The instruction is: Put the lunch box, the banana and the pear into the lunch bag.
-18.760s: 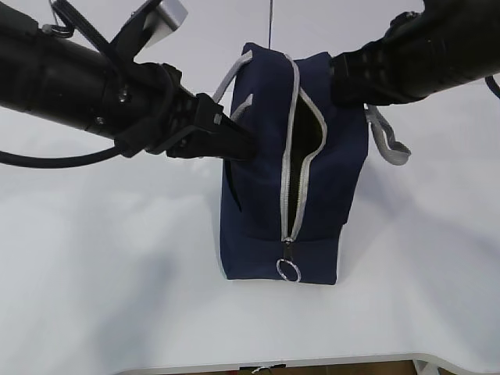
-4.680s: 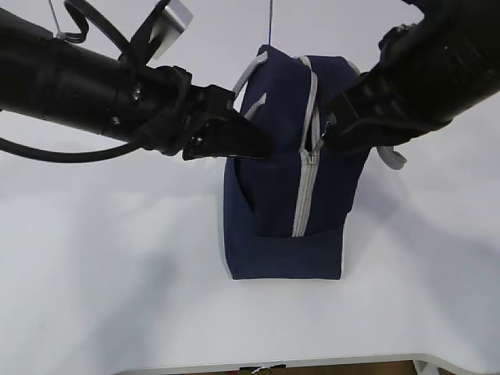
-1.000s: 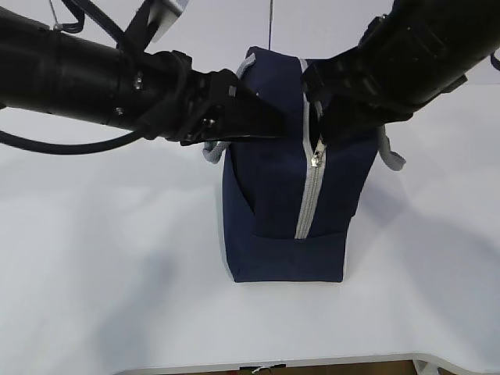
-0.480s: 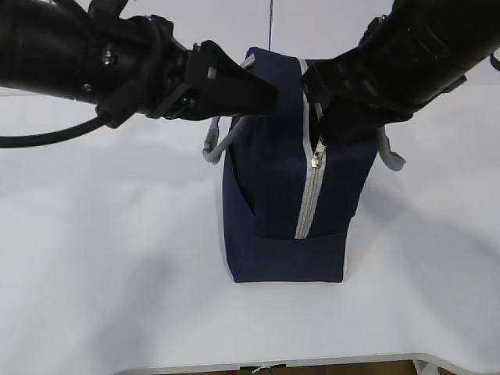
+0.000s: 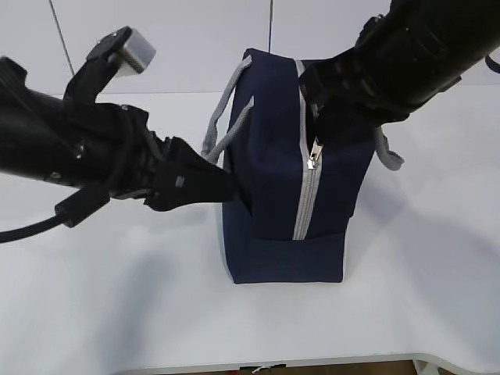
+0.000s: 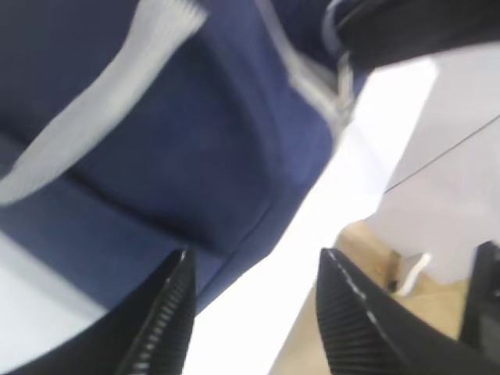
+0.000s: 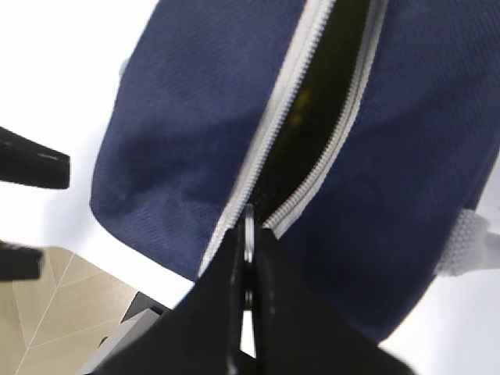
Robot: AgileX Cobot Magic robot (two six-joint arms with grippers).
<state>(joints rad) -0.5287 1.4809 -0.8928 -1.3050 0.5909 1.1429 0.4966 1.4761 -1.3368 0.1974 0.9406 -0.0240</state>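
Observation:
The navy lunch bag (image 5: 273, 195) stands upright on the white table, its grey zipper (image 5: 306, 195) closed along the near end up to the slider. My right gripper (image 5: 316, 129) is shut on the ring pull (image 7: 248, 234) at the top of the bag; beyond it the zipper still gapes over a dark inside (image 7: 320, 94). My left gripper (image 5: 226, 187) is open and empty at the bag's left side, below the grey handle (image 5: 223, 129). In the left wrist view its fingers (image 6: 168, 312) frame the bag's lower corner (image 6: 195, 172). The lunch box, banana and pear are out of view.
The white table (image 5: 117, 297) runs around the bag, with its front edge (image 5: 312, 363) near the bottom. A second grey handle (image 5: 391, 152) hangs on the bag's right side. Wooden floor (image 6: 359, 266) shows past the table edge.
My left arm has drawn back a little at the bag's left side. The right gripper keeps the ring pull in place.

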